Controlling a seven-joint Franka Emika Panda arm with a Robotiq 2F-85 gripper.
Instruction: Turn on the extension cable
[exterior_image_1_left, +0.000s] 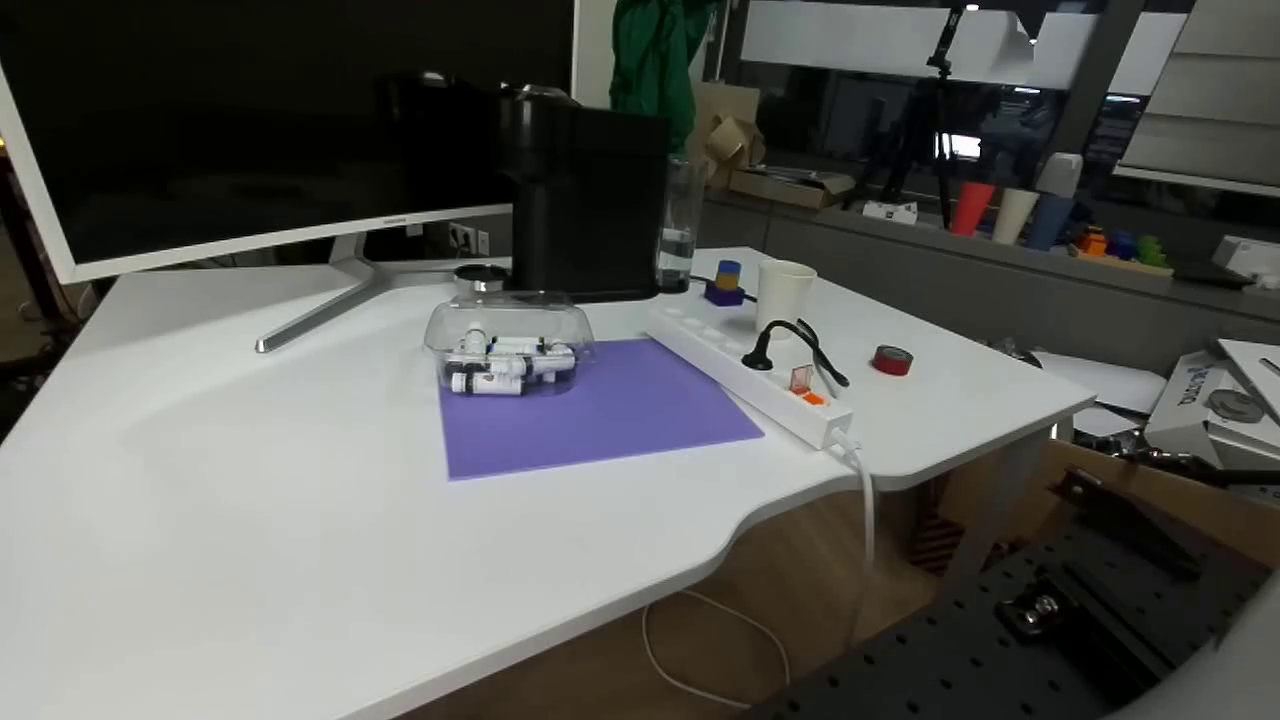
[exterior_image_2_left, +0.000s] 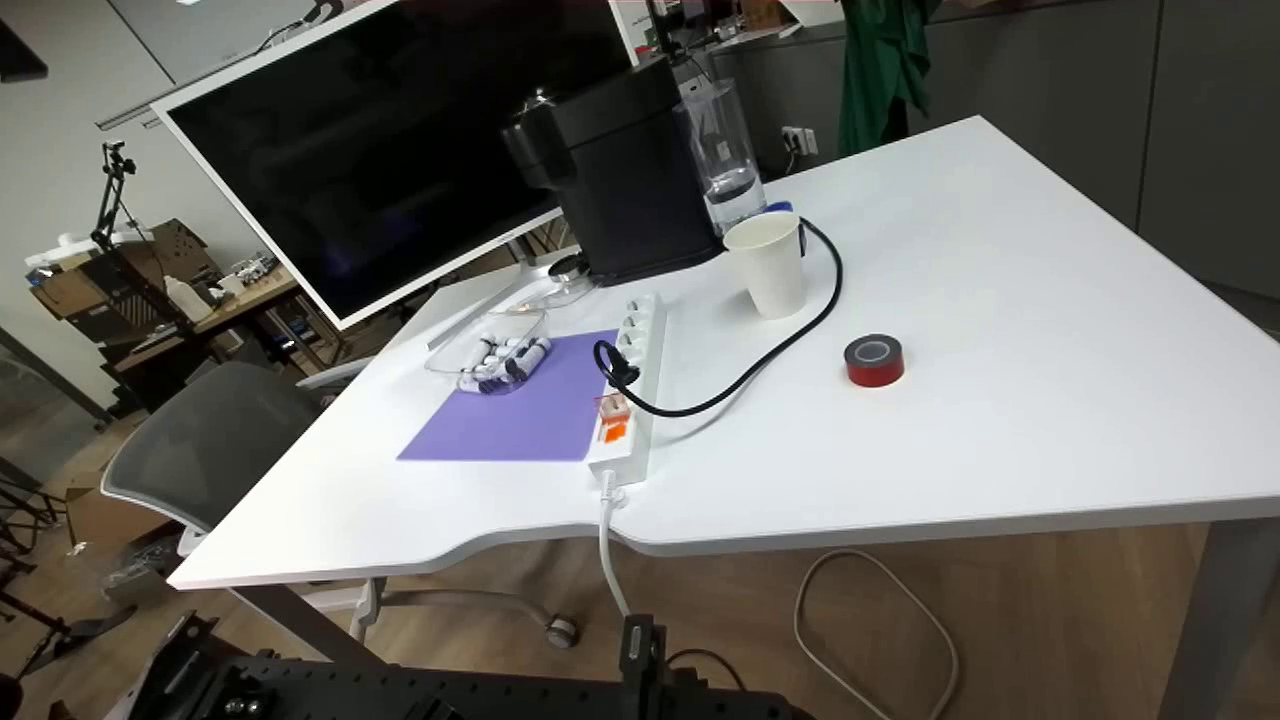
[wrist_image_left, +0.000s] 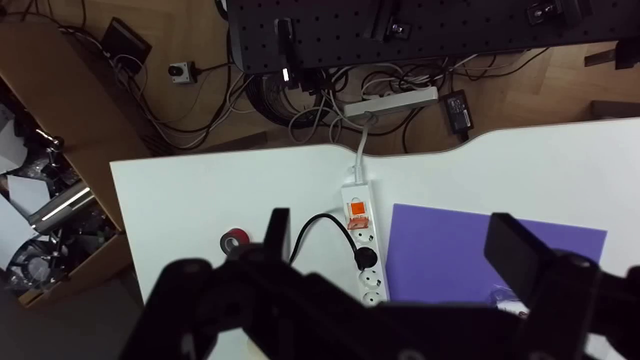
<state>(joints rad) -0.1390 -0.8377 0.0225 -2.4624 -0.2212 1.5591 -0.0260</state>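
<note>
The tool (wrist_image_left: 391, 237) stood wide and empty. Well below, seen between its fingers (wrist_image_left: 515, 252), lay the strip (wrist_image_left: 364, 236), its orange switch (wrist_image_left: 357, 208) uncovered and a black plug (wrist_image_left: 367, 258) seated.

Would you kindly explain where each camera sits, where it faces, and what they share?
In an exterior view: raised near the pegboard, facing the monitor across the table; a pale corner blur may be robot.
In an exterior view: raised, pegboard below, facing the coffee machine; no robot evident.
Wrist view: overhead, facing down; the open gripper shows.
All three share the extension cable and purple sheet.
</note>
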